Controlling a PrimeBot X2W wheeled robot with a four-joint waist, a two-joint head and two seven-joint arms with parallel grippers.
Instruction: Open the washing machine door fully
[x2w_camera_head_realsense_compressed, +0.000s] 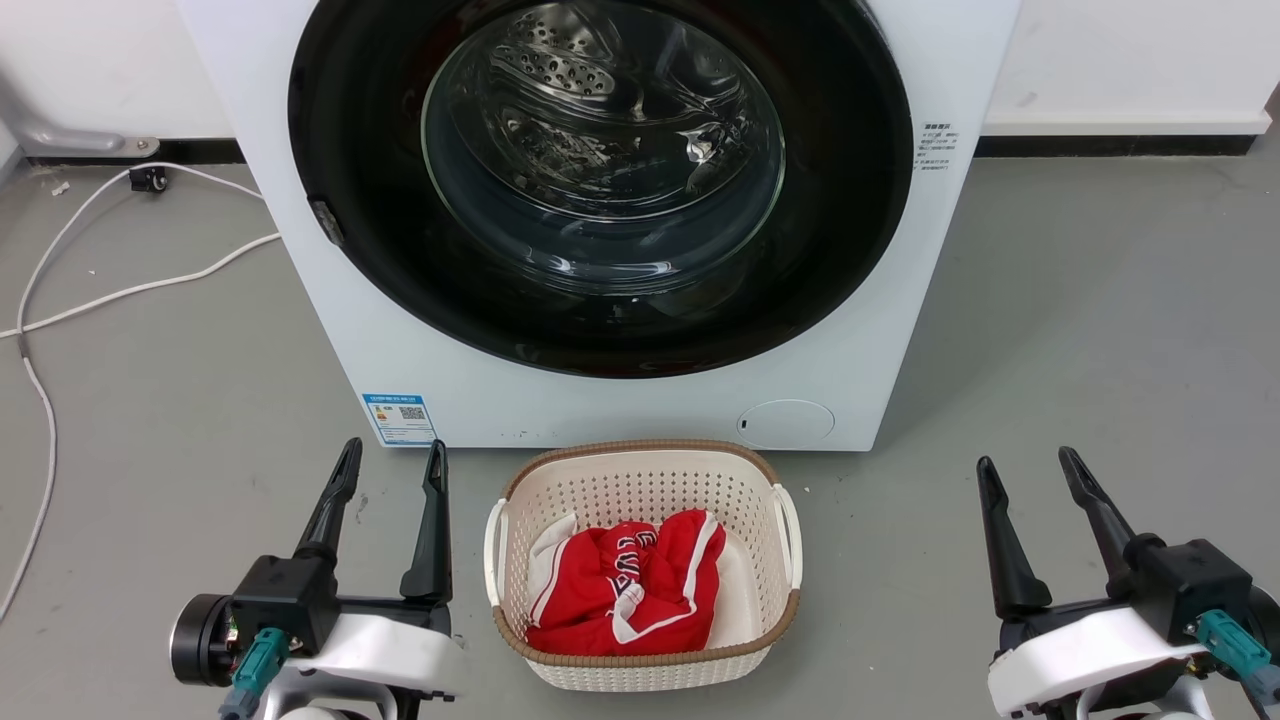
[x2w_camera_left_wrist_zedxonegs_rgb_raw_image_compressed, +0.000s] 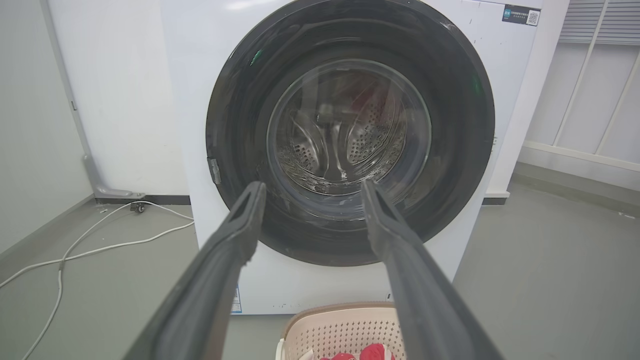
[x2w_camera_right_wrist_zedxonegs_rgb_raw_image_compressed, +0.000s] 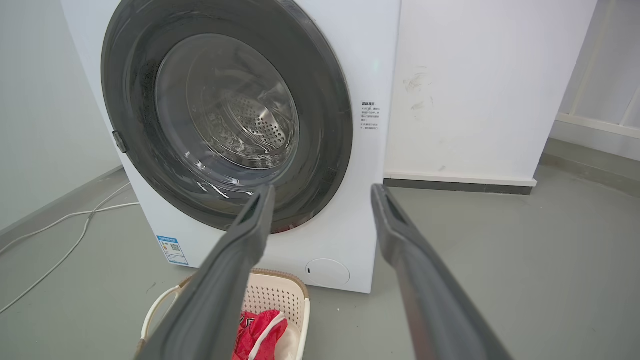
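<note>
While the round glossy black washing machine door (x2w_camera_head_realsense_compressed: 350, 150) sits shut on the big white washing machine (x2w_camera_head_realsense_compressed: 600, 410), the left end effector (x2w_camera_head_realsense_compressed: 394, 446) and right end effector (x2w_camera_head_realsense_compressed: 1027, 457) hang before it, fingers spread, empty.

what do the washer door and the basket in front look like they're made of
Washing machine door: glossy black ring, likely plastic, around clear glass; it mirrors light and shows the drum. Laundry basket: matte cream plastic, it seems, moulded with holes; brown woven-look rim.
</note>
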